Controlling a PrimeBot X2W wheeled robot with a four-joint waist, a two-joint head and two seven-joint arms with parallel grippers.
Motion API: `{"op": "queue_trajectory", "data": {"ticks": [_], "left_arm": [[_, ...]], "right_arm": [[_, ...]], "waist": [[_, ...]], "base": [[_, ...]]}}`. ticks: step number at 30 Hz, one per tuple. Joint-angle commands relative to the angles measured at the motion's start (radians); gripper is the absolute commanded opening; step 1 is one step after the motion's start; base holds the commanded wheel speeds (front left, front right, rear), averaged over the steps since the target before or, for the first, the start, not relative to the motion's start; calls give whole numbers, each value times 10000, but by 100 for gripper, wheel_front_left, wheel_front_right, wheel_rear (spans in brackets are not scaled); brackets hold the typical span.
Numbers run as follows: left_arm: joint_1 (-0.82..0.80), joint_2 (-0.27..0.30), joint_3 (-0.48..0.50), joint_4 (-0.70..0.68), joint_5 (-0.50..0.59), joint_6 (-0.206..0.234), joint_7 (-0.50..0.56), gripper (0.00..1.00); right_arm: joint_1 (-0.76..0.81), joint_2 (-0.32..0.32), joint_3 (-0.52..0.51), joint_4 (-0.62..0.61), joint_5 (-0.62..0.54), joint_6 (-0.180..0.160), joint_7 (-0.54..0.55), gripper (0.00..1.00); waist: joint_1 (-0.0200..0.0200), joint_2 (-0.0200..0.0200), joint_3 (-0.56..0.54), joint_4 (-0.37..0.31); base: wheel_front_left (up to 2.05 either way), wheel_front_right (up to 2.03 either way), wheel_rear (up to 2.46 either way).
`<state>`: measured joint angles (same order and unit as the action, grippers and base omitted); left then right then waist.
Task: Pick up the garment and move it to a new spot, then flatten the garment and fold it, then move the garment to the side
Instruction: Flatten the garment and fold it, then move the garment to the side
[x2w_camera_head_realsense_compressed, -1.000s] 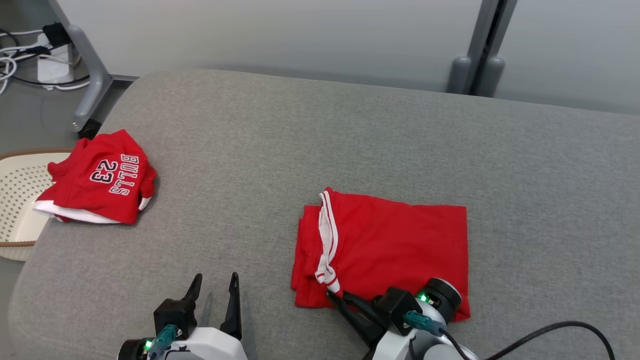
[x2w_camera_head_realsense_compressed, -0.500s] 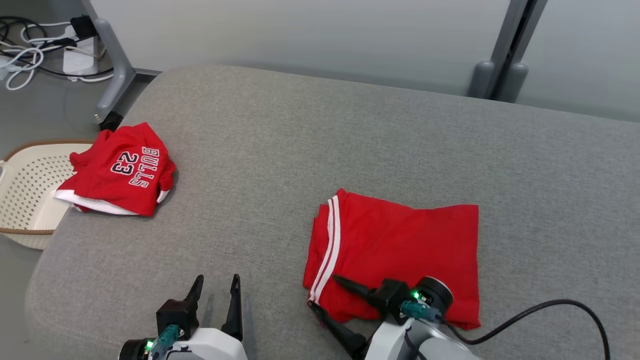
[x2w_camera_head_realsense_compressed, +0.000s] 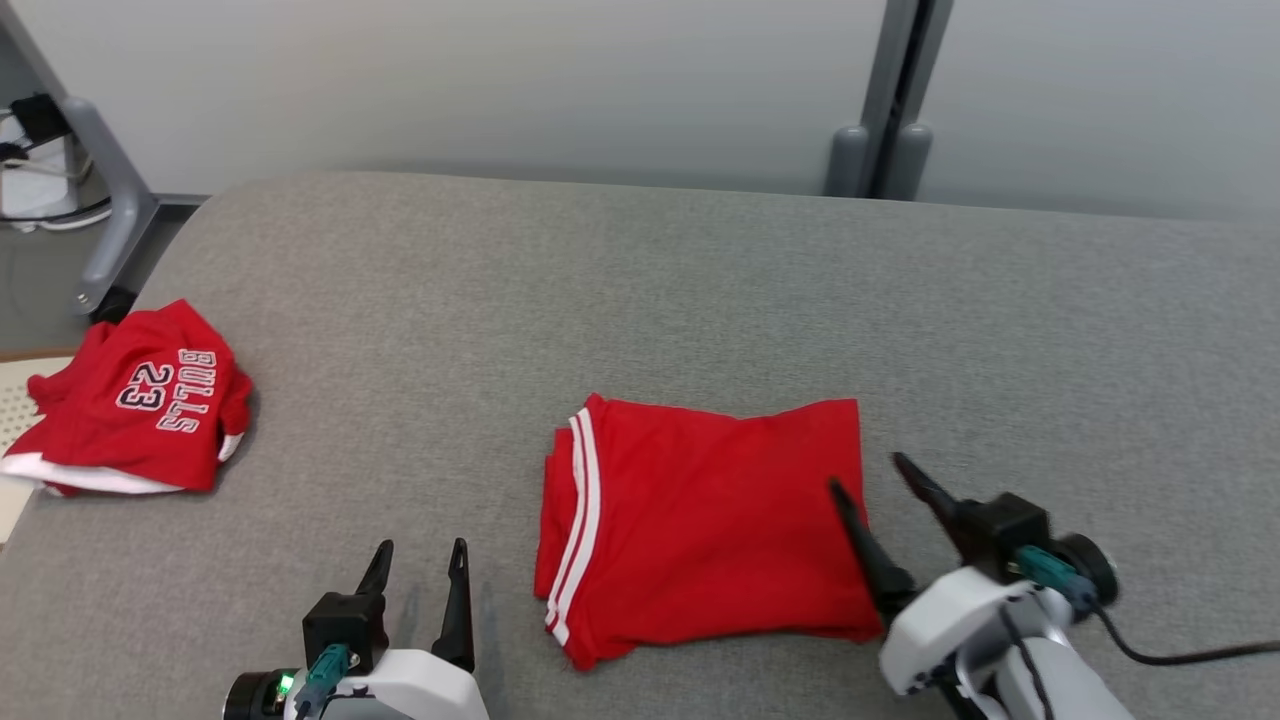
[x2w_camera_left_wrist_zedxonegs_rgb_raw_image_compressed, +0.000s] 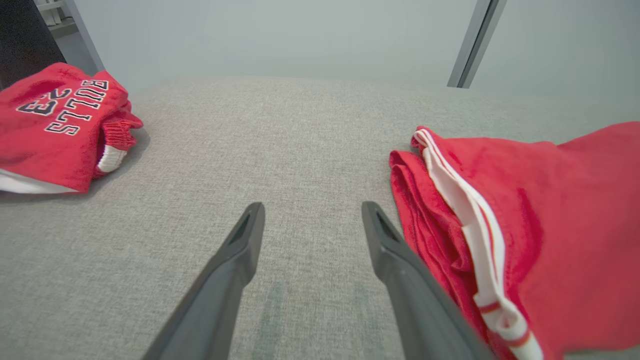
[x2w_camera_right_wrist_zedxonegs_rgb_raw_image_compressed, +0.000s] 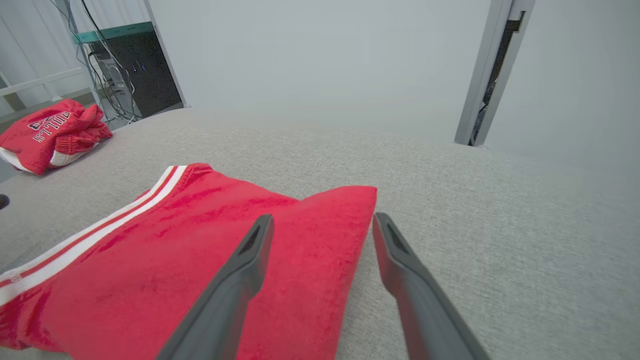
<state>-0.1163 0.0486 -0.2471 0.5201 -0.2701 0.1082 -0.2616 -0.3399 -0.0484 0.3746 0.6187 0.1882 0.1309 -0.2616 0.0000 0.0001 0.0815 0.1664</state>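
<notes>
Both wide and empty: left tool (x2w_camera_head_realsense_compressed: 422, 545), right tool (x2w_camera_head_realsense_compressed: 866, 472) over the 3 o'clock edge of the folded garment (x2w_camera_head_realsense_compressed: 700, 520), where pinching only the top layer would unfold it.

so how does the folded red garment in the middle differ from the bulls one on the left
The folded garment lies flat as a neat rectangle; the Bulls garment is bunched in a heap. The folded garment shows plain red with white side stripes; the Bulls garment shows lettering, a 23 and a white band. Both are red and lie on the grey surface.
</notes>
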Motion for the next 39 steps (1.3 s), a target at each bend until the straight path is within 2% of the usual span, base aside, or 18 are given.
{"op": "queue_trajectory", "data": {"ticks": [1, 5, 10, 23, 29, 39], "left_arm": [[-30, 46, 98, -55, 127, 69, -46, 100], [97, 44, 299, -101, 335, 142, -46, 100], [338, 46, 584, -117, 570, 183, -46, 100], [939, 44, 1402, -145, 1129, 77, -46, 100], [1039, 46, 1471, -256, 1165, 30, -46, 100], [818, 46, 1096, -266, 878, -31, -46, 100]], "right_arm": [[425, -48, -759, -293, -337, -4, -46, 100], [1086, -52, -2050, -783, -585, -4, -47, 100], [1660, -55, -2671, -1256, -883, -4, -47, 100], [2360, -51, -3098, -1459, -376, -4, -48, 100], [2461, -51, -3103, -1515, -367, -4, -48, 100], [1639, -48, -1364, -797, 730, -4, -48, 100]], "waist": [[0, -1, -90, -258], [0, -1, -218, -592], [0, -1, -447, -1014], [0, -1, -957, -1716], [0, -1, -945, -1699], [0, -1, -506, -927]], "base": [[0, 0, 0], [0, 0, 0], [0, 0, 0], [0, 0, 0], [0, 0, 0], [0, 0, 0]]}}
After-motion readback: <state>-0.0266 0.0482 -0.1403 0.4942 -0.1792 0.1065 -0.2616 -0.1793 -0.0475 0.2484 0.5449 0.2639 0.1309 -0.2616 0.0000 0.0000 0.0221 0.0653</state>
